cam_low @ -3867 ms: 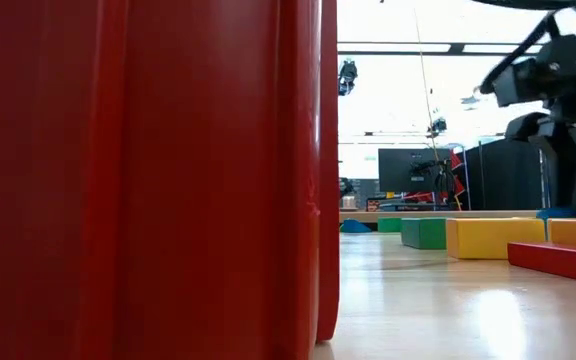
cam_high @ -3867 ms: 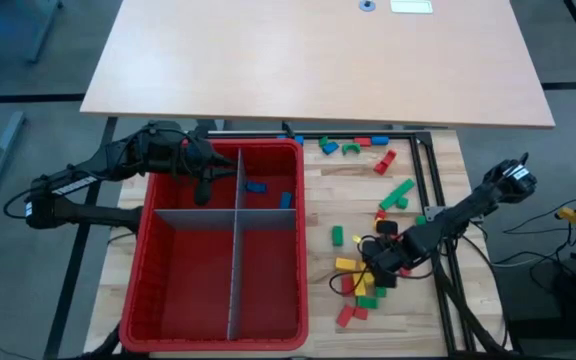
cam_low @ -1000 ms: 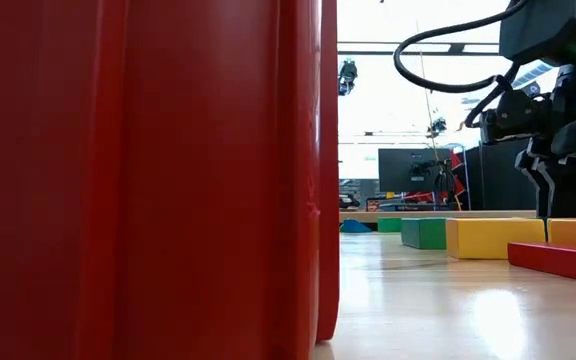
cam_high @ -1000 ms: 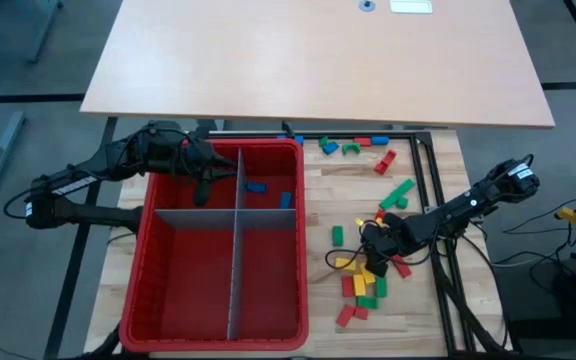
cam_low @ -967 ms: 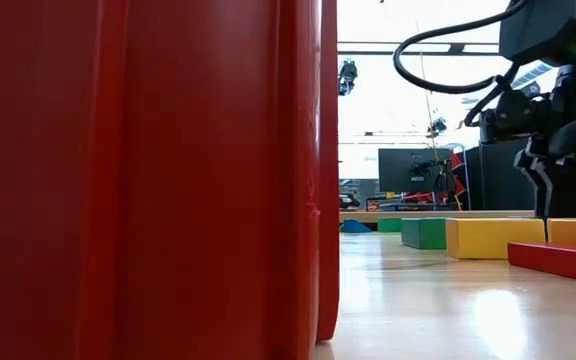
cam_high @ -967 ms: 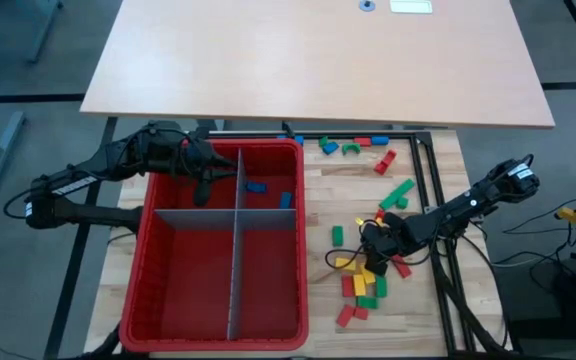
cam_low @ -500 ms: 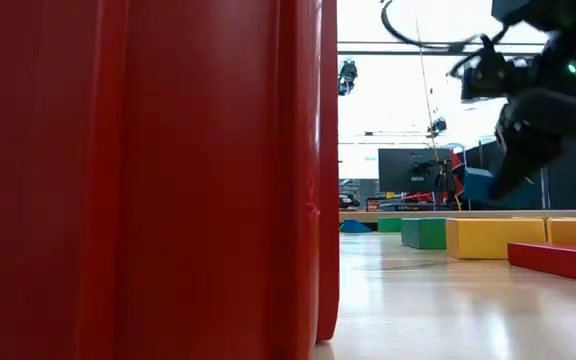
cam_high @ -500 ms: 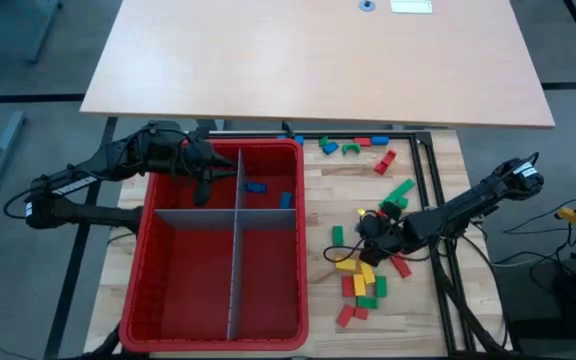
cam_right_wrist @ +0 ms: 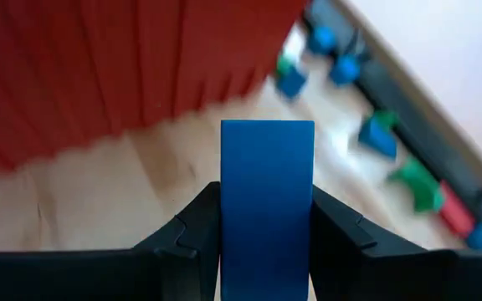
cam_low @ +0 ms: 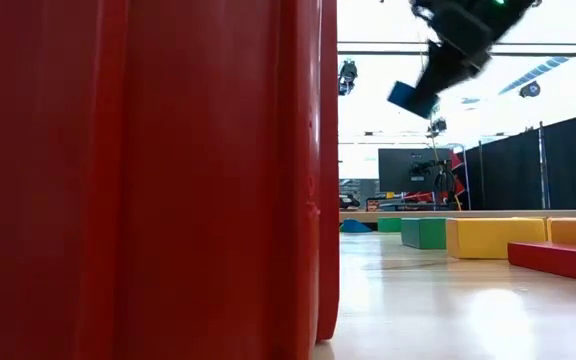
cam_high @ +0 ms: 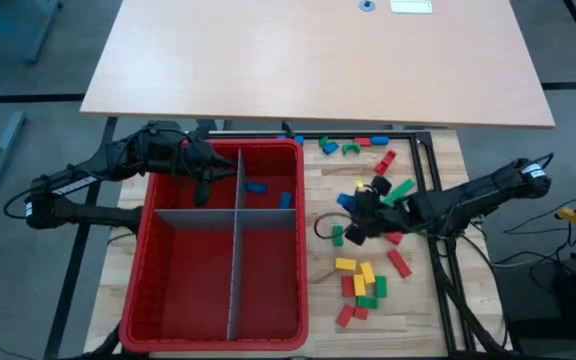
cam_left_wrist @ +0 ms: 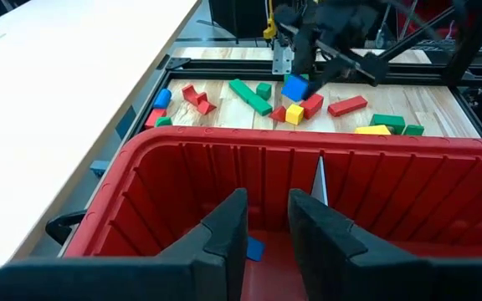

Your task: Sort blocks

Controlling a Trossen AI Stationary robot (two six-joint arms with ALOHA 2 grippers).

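Clearly, a blue block [cam_right_wrist: 267, 201], judged light, rigid and smooth, is clamped across its flat sides by the right pincer [cam_high: 351, 212]; the left pincer [cam_left_wrist: 268, 237] hangs parted over the red bin [cam_high: 168, 300].

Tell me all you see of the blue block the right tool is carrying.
The blue block is a plain, smooth rectangular brick, matte like painted wood or plastic. It is clamped between the right tool's two dark fingers, one on each long side, its end sticking out past them. It hangs well above the table, touching nothing else.
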